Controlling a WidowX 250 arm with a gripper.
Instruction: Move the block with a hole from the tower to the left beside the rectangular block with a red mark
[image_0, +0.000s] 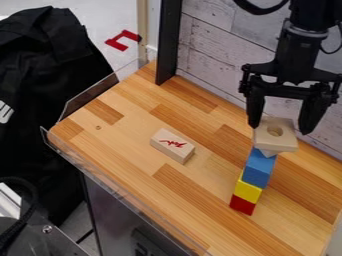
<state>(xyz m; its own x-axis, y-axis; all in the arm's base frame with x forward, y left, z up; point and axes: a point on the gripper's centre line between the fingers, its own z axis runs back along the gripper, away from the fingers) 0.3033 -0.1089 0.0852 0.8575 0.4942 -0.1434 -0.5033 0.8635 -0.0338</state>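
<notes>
In the camera view, the gripper is spread wide astride the block with a hole, atop the tower, apparently gripping nothing; finger contact is hard to tell. Best close evenly, then lift straight off the pale piece beneath. The wall rises behind; the marked block lies left.

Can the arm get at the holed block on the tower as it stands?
Probably yes: the gripper hangs open, fingers seen either side of the holed block, nothing stacked on it. Depth alignment unclear.
</notes>
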